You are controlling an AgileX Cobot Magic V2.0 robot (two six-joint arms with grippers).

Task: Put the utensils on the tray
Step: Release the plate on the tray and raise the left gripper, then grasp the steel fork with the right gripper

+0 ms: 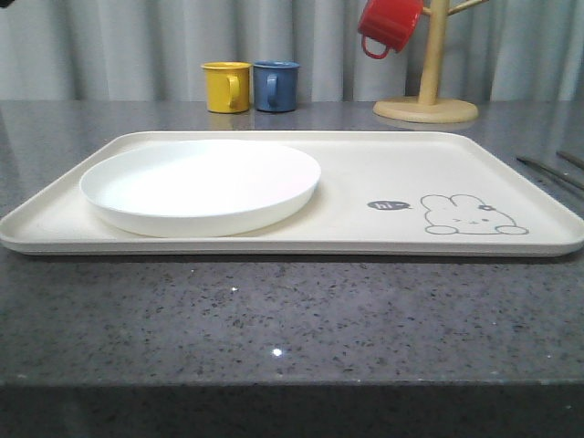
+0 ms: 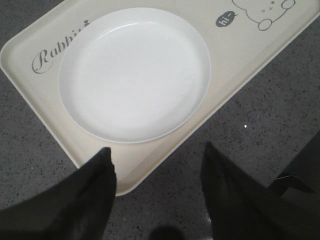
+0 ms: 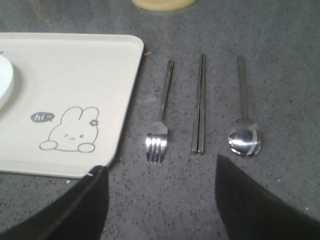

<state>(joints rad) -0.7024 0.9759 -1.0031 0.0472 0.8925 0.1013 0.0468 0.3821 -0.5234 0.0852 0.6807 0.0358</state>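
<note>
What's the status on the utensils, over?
Left gripper open, empty, at tray edge. Right gripper open above fork. Fork, chopsticks, spoon on counter; plate on tray. Nothing blocking.

Cream tray (image 1: 365, 182) with rabbit drawing, flat on the counter, white plate (image 1: 201, 187) on its left half; beside its right edge (all off the tray) fork (image 3: 159, 135), chopsticks (image 3: 199, 105), spoon (image 3: 244, 135), parallel

The plate (image 1: 201, 185) fills the tray's (image 1: 511, 182) left half; its right half lies bare. The fork (image 3: 161, 117), chopsticks (image 3: 199, 105) and spoon (image 3: 244, 117) lie apart on open counter, with gaps between them.
</note>
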